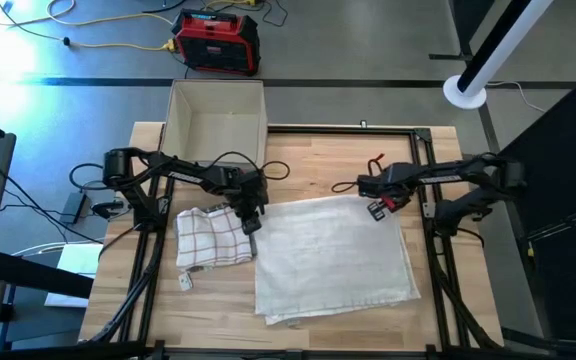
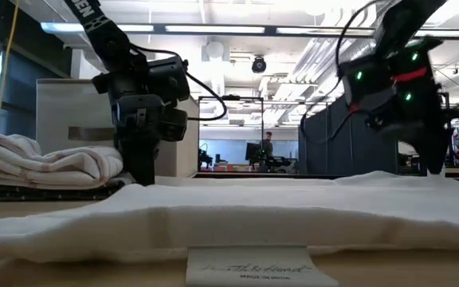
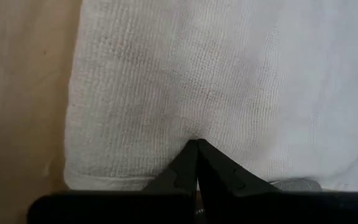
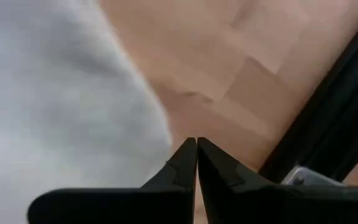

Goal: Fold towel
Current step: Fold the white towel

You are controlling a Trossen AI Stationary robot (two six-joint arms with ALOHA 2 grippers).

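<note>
Behind the far left corner of the table [image 1: 308, 150] stands an open cardboard box [image 1: 216, 115]; nothing can be seen in it from above. On the wooden top lies the white towel [image 1: 333, 255], spread out and partly folded, right of the table's middle, its near edge doubled over in loose layers. A label [image 2: 249, 266] is sewn to the towel edge nearest the low camera. Left of the towel, just beside its left edge, sits a folded checked cloth [image 1: 212, 238].

The left arm reaches in from the table's left side, bent at the elbow, with the left gripper [image 1: 251, 222] pointing down at the towel's left edge, between the towel and the checked cloth. Its wrist view shows the two dark fingers [image 3: 185, 165] pressed together tip to tip over the towel cloth near the hem, with nothing visibly caught between them.

The right arm stretches in from the table's right side, and the right gripper [image 1: 376, 207] hangs at the towel's far right corner. Its fingers [image 4: 184, 163] are likewise closed against each other, holding nothing, above the bare wood just beside the towel's edge.
</note>
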